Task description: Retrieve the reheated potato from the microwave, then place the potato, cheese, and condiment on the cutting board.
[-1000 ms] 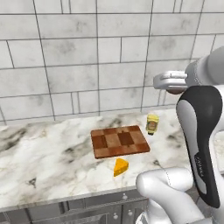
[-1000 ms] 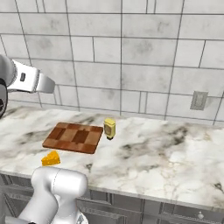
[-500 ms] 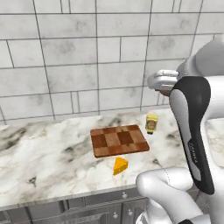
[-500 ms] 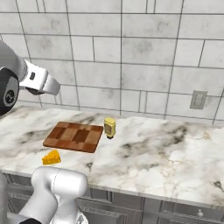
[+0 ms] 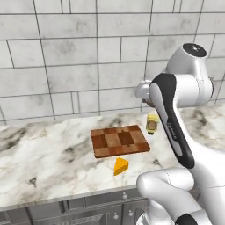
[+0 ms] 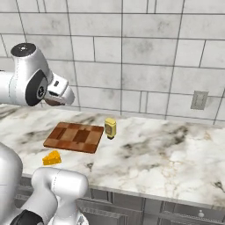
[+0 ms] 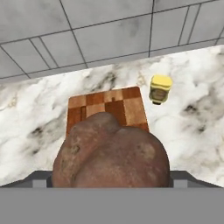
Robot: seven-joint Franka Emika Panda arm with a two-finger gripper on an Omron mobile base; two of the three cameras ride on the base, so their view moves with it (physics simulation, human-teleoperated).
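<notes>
Your gripper [image 7: 111, 186] holds the potato [image 7: 111, 151], jaws spread wide around it, high above the cutting board [image 7: 107, 109]. Release from this height and it could bounce or roll off. The condiment [image 5: 152, 123] stands just beside the board's right edge; the cheese [image 5: 121, 166] lies near its front, so 2 items wait.

My two base cams sit behind the arm, L and R, looking fwd/down at the counter [image 5: 52, 154]. Both share the cutting board [image 5: 119, 140], bottle [image 6: 110, 128], cheese [image 6: 52, 157]. Hand cam looks down from above, potato [image 7: 111, 151] v. close, board and bottle beyond.
</notes>
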